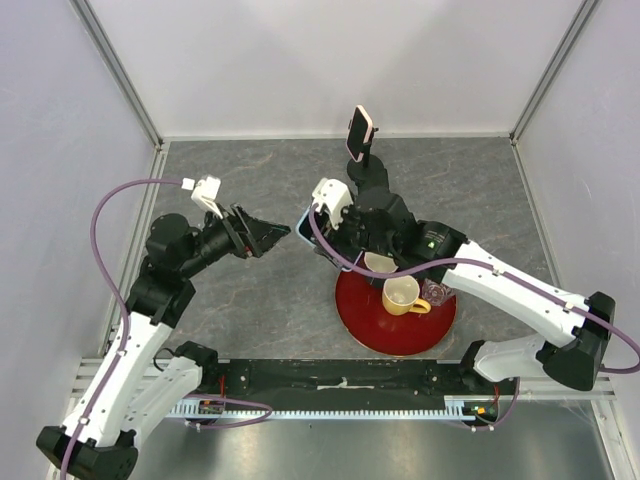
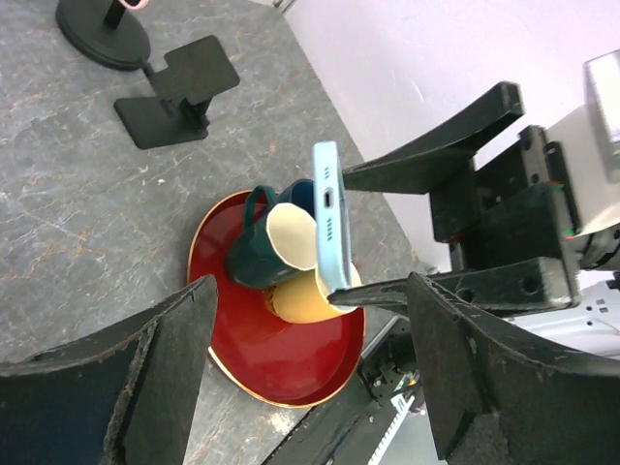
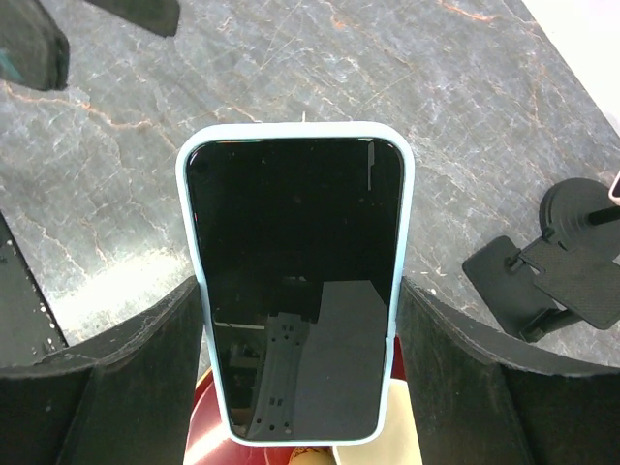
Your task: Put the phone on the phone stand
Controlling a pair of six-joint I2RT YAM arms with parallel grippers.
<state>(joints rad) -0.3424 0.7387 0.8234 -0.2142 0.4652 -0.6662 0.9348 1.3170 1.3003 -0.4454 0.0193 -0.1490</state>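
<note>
The phone [image 3: 295,271], black-screened in a light-blue case, stands on end between the pads of my right gripper [image 3: 300,373], which is shut on its long edges. From the left wrist view the phone [image 2: 327,213] shows edge-on, held above the mugs. My left gripper [image 2: 312,288] is open and empty, a short way off and pointing at the phone. In the top view the phone [image 1: 302,226] sits between the left gripper [image 1: 272,236] and the right gripper [image 1: 312,226]. The empty black phone stand [image 2: 179,89] [image 3: 544,283] stands on the table beyond.
A red plate [image 1: 365,325] near the front carries a yellow mug [image 1: 400,296], a dark green mug [image 2: 254,250] and a small glass [image 1: 437,292]. A round-based holder [image 1: 366,165] with a pink-cased phone [image 1: 360,130] stands at the back. Walls enclose three sides.
</note>
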